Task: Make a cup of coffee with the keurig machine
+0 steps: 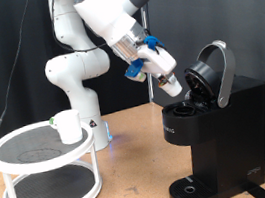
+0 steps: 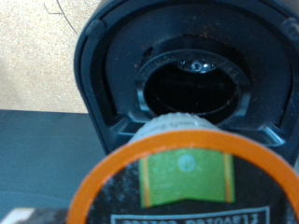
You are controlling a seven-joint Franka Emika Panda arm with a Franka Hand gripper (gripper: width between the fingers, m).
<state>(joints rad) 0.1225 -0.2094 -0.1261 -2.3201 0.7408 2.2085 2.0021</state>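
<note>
The black keurig machine [image 1: 218,126] stands at the exterior view's right with its hinged lid [image 1: 218,65] raised. My gripper [image 1: 174,85] reaches down to the open top, just above the pod chamber [image 2: 192,89]. In the wrist view a coffee pod [image 2: 187,182] with an orange rim and a green label fills the foreground, held right in front of the dark, empty round chamber. Of the fingers only a tip shows there, at the lower left edge. The small white cup [image 1: 68,126] stands on a round stand at the exterior view's left, far from the gripper.
The white two-tier round stand [image 1: 10,159] bears the cup on its top shelf. The machine's round drip base [image 1: 192,189] has nothing on it. The wooden table [image 1: 128,196] runs between stand and machine. The arm's base [image 1: 82,97] stands behind the stand.
</note>
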